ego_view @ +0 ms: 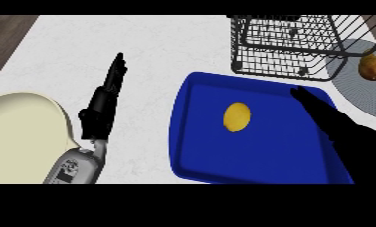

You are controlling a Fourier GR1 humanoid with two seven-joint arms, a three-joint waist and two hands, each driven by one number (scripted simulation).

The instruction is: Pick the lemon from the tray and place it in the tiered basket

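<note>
A yellow lemon lies near the middle of the blue tray at the right of the counter. The black wire tiered basket stands just beyond the tray's far edge. My right hand reaches in over the tray's right side, fingers straight and pointing toward the far edge, a short way right of the lemon and apart from it. My left hand rests open on the counter left of the tray, fingers pointing away.
A cream plate lies at the left edge beside my left forearm. A grey plate with a brownish fruit on it sits at the right edge, to the right of the basket. Dark wood shows at the far left corner.
</note>
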